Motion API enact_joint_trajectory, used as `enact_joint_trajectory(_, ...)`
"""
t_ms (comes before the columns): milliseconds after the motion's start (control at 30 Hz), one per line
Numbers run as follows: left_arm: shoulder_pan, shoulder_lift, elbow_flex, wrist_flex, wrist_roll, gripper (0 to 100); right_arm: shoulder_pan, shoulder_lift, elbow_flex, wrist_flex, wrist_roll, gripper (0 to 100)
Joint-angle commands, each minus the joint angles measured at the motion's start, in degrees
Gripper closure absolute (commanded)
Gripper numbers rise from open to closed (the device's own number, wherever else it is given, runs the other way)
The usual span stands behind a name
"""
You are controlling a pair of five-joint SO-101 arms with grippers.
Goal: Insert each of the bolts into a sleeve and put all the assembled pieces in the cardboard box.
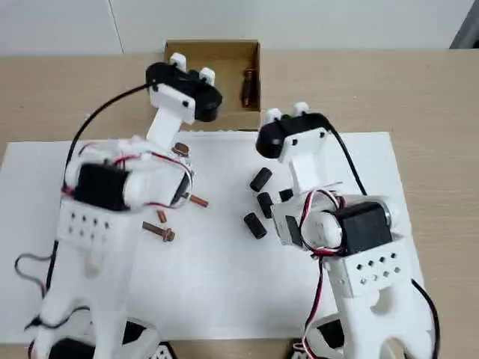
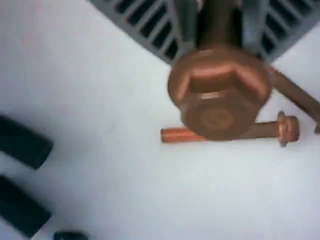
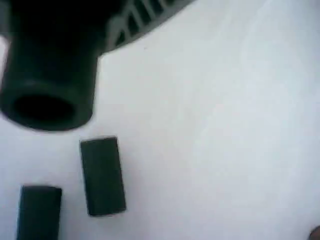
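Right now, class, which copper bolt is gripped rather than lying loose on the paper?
The bolt clamped in the left gripper, hex head towards the wrist camera; the other loose bolts lie flat on the paper.

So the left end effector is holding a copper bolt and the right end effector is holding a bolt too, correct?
Not quite. The left end effector does hold a copper bolt, but the right end effector holds a black sleeve, not a bolt. The right wrist view shows the sleeve's hollow end.

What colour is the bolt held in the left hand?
Copper-brown; the bolt shows best in the left wrist view.
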Motion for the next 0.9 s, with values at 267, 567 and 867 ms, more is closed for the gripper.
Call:
enact_joint_trajectory(267,2.8,-22.8,24.5,-18.7,9.2,100,3.2,-9.9,4.5,-4.1,-2.5,99.6)
enact_joint_trajectory(567,2.8,-33.1,36.5,-23.7,16.5,100,2.9,-25.5,17.8,-8.0,-2.5,99.6)
enact_joint_trajectory(867,2.8,-51.2,50.2,-31.2,17.1,100,2.9,-43.9,37.0,-23.4,-2.6,99.6)
